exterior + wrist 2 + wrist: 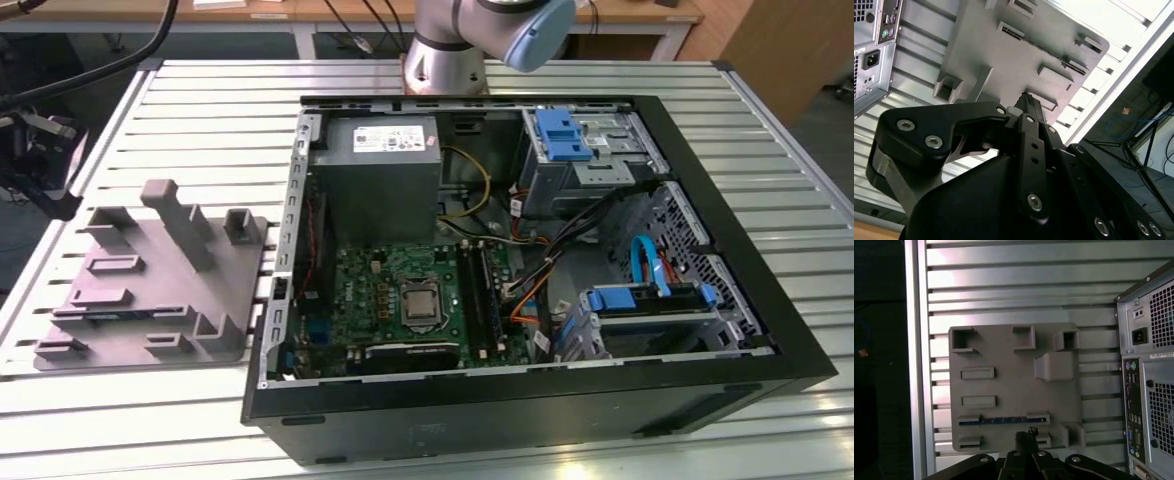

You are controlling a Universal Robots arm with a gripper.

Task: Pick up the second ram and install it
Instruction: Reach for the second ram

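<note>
My hand (pixel 1025 435) hangs narrow and empty above the second ram (pixel 1004 420) in the fixture tray (pixel 1004 390); squaring with its long edge matters.

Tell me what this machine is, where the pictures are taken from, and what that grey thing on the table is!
This is a robot arm working beside an open computer on a ribbed metal table. One picture comes from a camera standing apart from the arm. The other two come from cameras riding on the arm's wrist, looking past its gripper. The grey thing is a plastic tray with pockets for parts. A thin dark memory stick, the second ram, sits in one of its slots. The gripper hangs over the tray, close to that stick, and the stick is not picked up yet.
</note>
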